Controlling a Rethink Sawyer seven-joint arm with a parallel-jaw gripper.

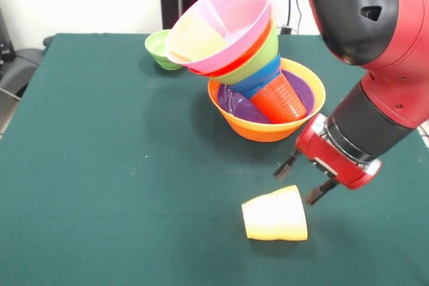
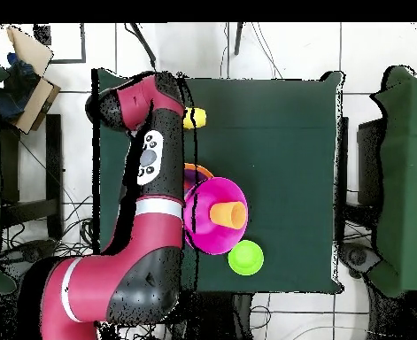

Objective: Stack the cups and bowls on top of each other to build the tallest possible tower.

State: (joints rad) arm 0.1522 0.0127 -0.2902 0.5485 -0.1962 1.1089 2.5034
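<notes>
I read the gripper (image 1: pixel 305 180) on the red and black arm (image 1: pixel 375 51) as parted: its two dark fingers stand apart with open space between them and clamp nothing. It hangs just above and to the right of a pale yellow plastic cup (image 1: pixel 275 214) lying on its side on the table, close to the cup; whether it touches the cup I cannot tell.

From left to right in the front view I count:
- one small green plastic bowl (image 1: pixel 159 48), standing alone at the far side of the table;
- one tower (image 1: pixel 241 51), a tilted nested stack leaning left, with a large pink plastic bowl (image 1: pixel 231 11) uppermost and a pale yellow cup (image 1: pixel 194 38) inside it, then a thin red-orange bowl (image 1: pixel 251 50), a medium green bowl (image 1: pixel 261 58) and a small blue bowl (image 1: pixel 265 78), all propped on a red-orange plastic cup (image 1: pixel 280 98);
- one shallow purple bowl (image 1: pixel 238 104) seated inside one large orange plastic bowl (image 1: pixel 268 128), which forms the base.

That gives seven bowls and three cups.

The surface is a dark green cloth-covered table (image 1: pixel 100 165). In the overhead view it stands on a white tiled floor (image 2: pixel 274 44) with cables running across it.
</notes>
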